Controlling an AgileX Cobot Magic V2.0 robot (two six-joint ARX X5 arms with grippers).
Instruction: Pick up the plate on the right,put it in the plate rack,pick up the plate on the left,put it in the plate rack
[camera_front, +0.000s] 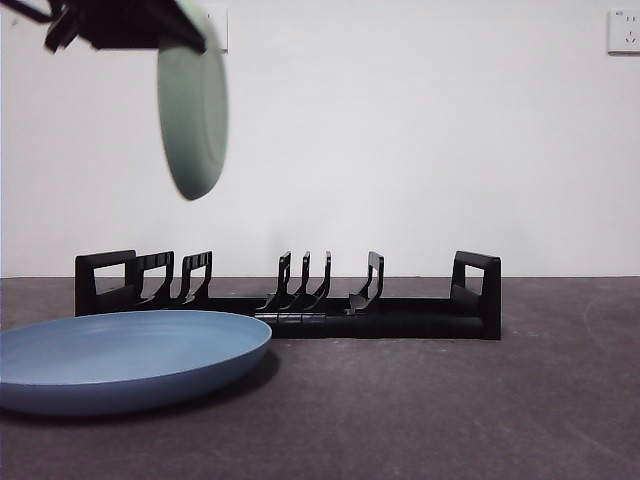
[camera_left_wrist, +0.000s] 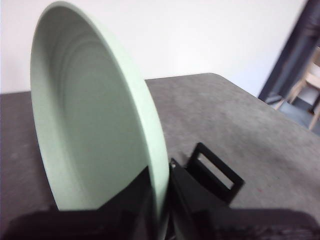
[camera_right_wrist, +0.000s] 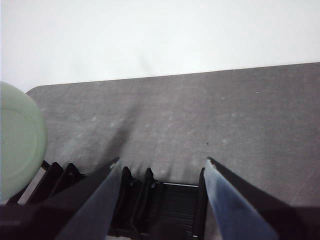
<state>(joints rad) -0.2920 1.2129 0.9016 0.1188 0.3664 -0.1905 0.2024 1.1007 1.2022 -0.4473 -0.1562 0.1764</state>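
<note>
Pale green plate is held on edge in the air at the upper left of the front view, above the left end of the plate rack and clear of it. The left gripper has its fingers closed on the rim of this plate; in the left wrist view 1 dark finger lies against the concave face and the other against the outer side of the rim. A loop handle of the rack shows just past that grip, lower down on the surface.

Black plastic rack stands across the middle of the dark grey surface, with upright curved prongs and a blocky handle at each end. No plate sits in any slot.

Blue plate lies flat on the surface at the front left, in front of the rack's left end. Contact between the 2 cannot be determined from the front view.

Right gripper hovers above the rack's prongs with its 2 fingers spread apart and nothing between them. The green plate appears at the side edge of the right wrist view, apart from those fingers.
</note>
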